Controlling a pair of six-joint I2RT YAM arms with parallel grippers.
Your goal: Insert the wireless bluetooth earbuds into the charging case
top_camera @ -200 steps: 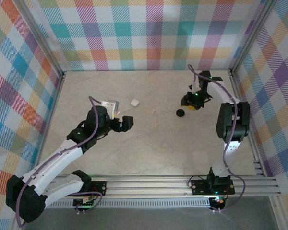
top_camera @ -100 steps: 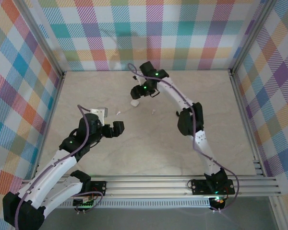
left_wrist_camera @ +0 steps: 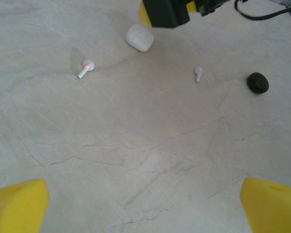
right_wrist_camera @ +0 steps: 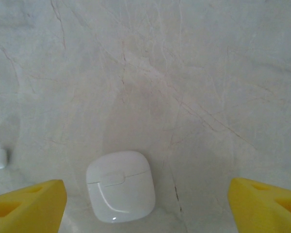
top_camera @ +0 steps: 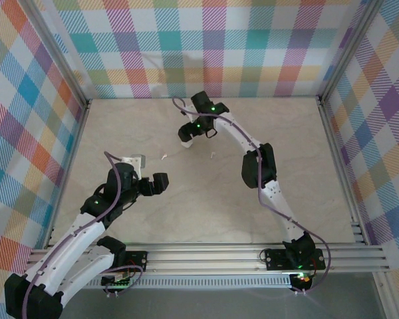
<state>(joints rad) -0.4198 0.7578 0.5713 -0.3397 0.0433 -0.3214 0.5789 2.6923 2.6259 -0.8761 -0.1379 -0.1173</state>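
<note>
Your right gripper [top_camera: 185,135] was reached across to the far middle of the table [top_camera: 206,212], hanging just over the white case [right_wrist_camera: 120,185]. In its wrist view the yellow fingers [right_wrist_camera: 26,206] stood wide apart with nothing clamped. The case lay flat on the table between them, nearer the finger at the left of that view and touching neither. Its lid was down (seam line plain across the top), so nothing inside could be seen.

Your left gripper [top_camera: 161,183] hovered left of centre, well apart from the white case. Its fingers [left_wrist_camera: 19,206] were spread to both bottom corners of its wrist view and held nothing.

Two white earbuds were loose on the bare table, neither in a case. The lit earbud [left_wrist_camera: 85,68] (red dot glowing on its head) lay left of the white case in the left wrist view, near it but not touching. The plain earbud [left_wrist_camera: 199,74] lay to the right, between the white case and the black case [left_wrist_camera: 257,82], apart from both.

The black case was a small dark rounded lump sitting on the table well right of the white one. It was too small to tell whether it was open or shut, or whether anything was in it.
</note>
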